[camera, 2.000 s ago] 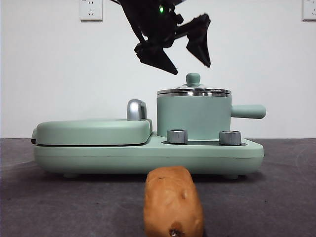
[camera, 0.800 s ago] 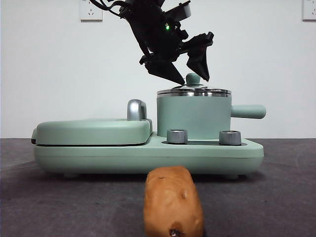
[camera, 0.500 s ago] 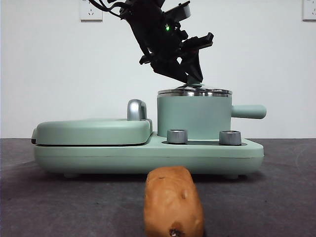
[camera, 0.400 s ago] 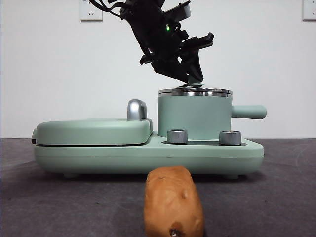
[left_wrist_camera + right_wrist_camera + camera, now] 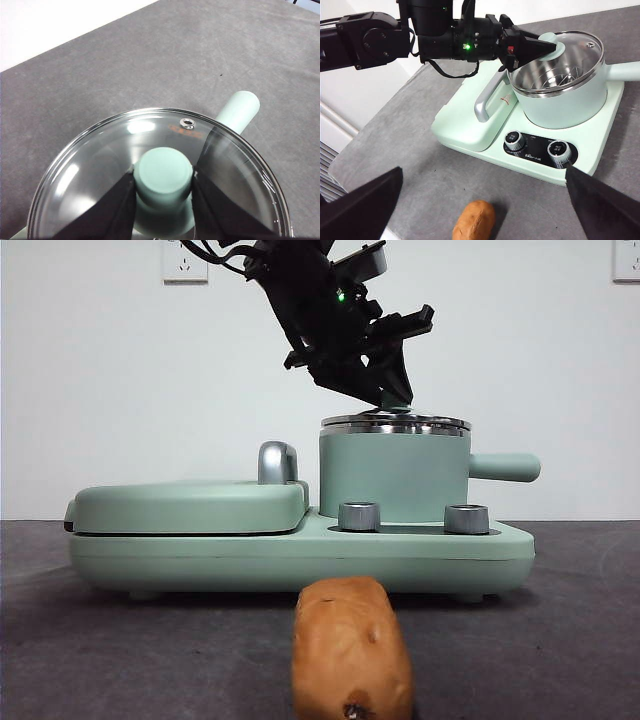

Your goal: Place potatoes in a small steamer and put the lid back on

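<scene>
I have the left gripper [image 5: 163, 192] clamped on the knob of the lid [image 5: 100, 165], on the small steamer [image 5: 393, 475]. Glass: rigid, smooth, fragile, so knob only. Right gripper [image 5: 482, 200] hangs open above the potato [image 5: 474, 221], at 6 o'clock of the steamer. Front view hides the knob; can't tell if the lid's seated.

- small steamer [image 5: 392, 475] is showing off that soft mint green, with a shiny steel rim
- lid [image 5: 100, 165] is looking clear glass, steel edge, mint-green knob [image 5: 163, 175]
- potato [image 5: 350, 648] is sitting orange-brown with a few tiny dark specks
- left gripper [image 5: 162, 200] is looking plain black, a little green light glowing on its arm
- griddle base [image 5: 300, 550] is matching the mint, with chrome dials [image 5: 536, 145]
- table [image 5: 90, 660] is looking dark grey, wall white
</scene>
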Controlling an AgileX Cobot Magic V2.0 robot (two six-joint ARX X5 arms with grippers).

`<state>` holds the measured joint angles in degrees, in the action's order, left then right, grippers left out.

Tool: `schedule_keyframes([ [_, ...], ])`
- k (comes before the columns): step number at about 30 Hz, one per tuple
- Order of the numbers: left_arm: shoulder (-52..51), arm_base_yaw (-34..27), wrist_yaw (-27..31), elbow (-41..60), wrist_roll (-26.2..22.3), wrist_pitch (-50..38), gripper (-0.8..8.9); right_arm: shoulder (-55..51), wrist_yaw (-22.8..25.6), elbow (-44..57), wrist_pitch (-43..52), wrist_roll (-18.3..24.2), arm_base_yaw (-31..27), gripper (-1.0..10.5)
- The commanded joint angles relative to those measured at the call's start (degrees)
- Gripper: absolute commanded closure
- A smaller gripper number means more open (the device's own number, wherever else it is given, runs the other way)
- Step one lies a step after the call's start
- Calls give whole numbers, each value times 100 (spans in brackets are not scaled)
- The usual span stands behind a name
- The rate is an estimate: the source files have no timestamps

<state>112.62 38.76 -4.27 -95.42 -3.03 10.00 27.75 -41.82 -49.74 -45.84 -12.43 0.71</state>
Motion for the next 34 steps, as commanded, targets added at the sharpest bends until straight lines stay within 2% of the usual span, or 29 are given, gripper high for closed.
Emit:
schedule_keyframes([
  [1, -175, 61, -15, -173, -42, -188, 770, 24, 9, -85, 33, -42, 9, 428],
  [9, -654, 37, -15, -173, -44, -31, 798, 24, 7, -85, 33, -46, 7, 428],
  [14, -1019, 7, -4, -173, -46, 407, 799, 24, 2, -85, 33, -79, 7, 428],
  [23, -1742, -164, 2, -173, -85, 1331, 799, 98, -24, -85, 39, -592, 26, 428],
  [27, -2094, -393, 2, -173, -90, 1617, 799, 243, 59, -87, 39, -811, 216, 428],
  [34, -2638, -960, 2, -173, -87, 2135, 799, 702, 645, -87, 52, -1172, 933, 428],
])
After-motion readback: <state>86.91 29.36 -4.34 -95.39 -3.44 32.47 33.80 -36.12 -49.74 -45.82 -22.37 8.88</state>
